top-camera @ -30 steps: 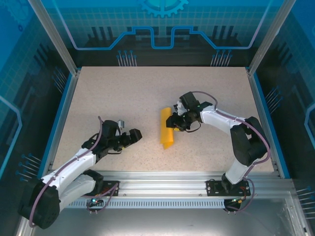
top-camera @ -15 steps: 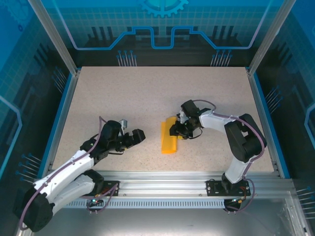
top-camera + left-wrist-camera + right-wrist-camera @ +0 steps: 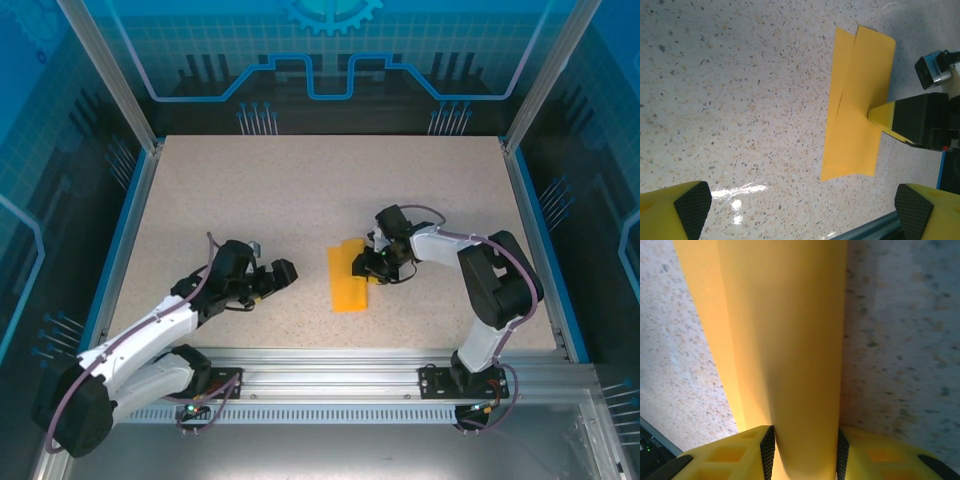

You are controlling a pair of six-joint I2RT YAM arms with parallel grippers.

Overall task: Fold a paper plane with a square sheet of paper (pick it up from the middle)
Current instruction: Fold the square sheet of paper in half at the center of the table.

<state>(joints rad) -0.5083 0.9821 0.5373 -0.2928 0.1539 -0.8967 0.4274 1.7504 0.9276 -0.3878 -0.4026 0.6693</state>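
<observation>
On the speckled table (image 3: 250,190), right of centre and towards the near edge, lies the sheet of paper (image 3: 345,285). It is folded into a long orange-yellow strip that runs roughly away from the arm bases. The right gripper (image 3: 366,266) sits at the strip's right edge about halfway along and covers part of that edge in the overhead view.

In the right wrist view, the paper (image 3: 790,340) passes between the two yellow fingers, whose black pads (image 3: 768,450) press against it on both sides. The right gripper (image 3: 805,450) is therefore clamped on the strip. Both ends of the strip are cut off here, one by the top of the frame and the other below the fingers. A paler band down its left side suggests a second layer, but the number of layers cannot be counted.

In the left wrist view, the paper (image 3: 855,110) shows two overlapping layers that are offset at the far end, with a seam running lengthwise. One finger of the right gripper (image 3: 883,116) rests on the top layer, and its partner is hidden beneath. Whether the held edge is raised off the table cannot be told.

The left gripper (image 3: 283,272) hovers to the left of the strip, apart from it and pointing towards it. Its fingertips sit at the two bottom corners of its own view, spread wide with nothing between them, and both are partly cropped.
</observation>
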